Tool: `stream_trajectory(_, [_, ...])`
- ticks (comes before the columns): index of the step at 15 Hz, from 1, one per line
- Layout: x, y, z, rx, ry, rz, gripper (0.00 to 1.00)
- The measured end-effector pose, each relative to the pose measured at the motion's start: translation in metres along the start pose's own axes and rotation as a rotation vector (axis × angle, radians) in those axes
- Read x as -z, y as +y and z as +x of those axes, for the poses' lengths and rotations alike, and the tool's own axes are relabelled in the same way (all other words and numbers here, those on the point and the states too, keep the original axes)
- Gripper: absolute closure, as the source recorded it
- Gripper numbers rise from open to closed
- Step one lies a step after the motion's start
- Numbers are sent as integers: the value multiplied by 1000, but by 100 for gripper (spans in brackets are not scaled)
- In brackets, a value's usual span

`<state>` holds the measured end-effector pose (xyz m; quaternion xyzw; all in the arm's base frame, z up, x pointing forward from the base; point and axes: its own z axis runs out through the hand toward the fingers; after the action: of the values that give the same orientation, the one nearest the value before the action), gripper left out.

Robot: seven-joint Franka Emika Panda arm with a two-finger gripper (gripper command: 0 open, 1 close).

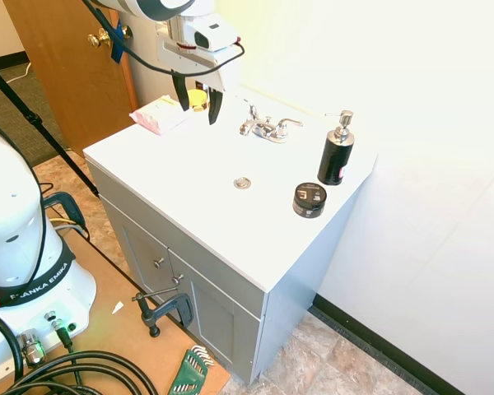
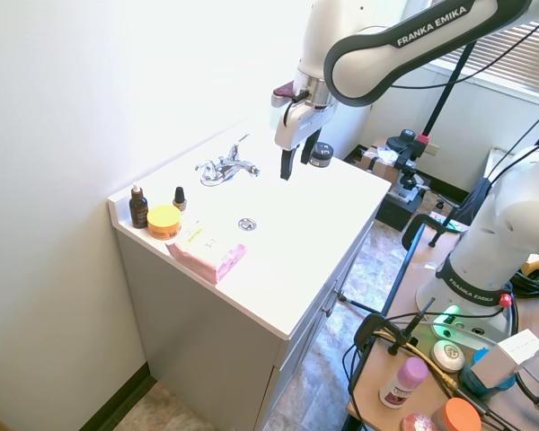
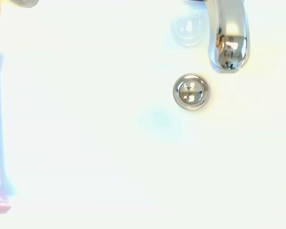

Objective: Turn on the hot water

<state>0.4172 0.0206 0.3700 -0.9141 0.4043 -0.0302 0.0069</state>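
Hand point(image 1: 196, 105): fingers parted, holding nothing, hanging above the worktop point(image 1: 181, 177).
Hot lever point(image 1: 253, 112): just right of the hand in frame, untouched.

black pump bottle point(image 1: 336, 152), dark jar point(image 1: 309, 199)

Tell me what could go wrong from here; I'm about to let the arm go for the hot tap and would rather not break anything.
1. The faucet has two levers close together on either side of its short spout, so the open gripper, hovering above the basin, could catch the wrong one.
2. The yellow jar and pink box sit on that side of the counter; a wide approach might knock them.
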Motion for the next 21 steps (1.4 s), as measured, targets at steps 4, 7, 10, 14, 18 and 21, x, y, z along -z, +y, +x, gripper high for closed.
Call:
stream_trajectory(4, [7,-19,11,-30,54,15,0])
stream_trajectory(7, [4,-77,25,-103,198,88,0])
stream_trajectory(10, [-19,-117,44,-158,298,142,0])
stream_trajectory(14, [-44,-152,63,-180,388,169,0])
stream_trajectory(18, [-66,-172,74,-168,434,169,0])
stream_trajectory(21, [-79,-172,74,-158,435,142,0])
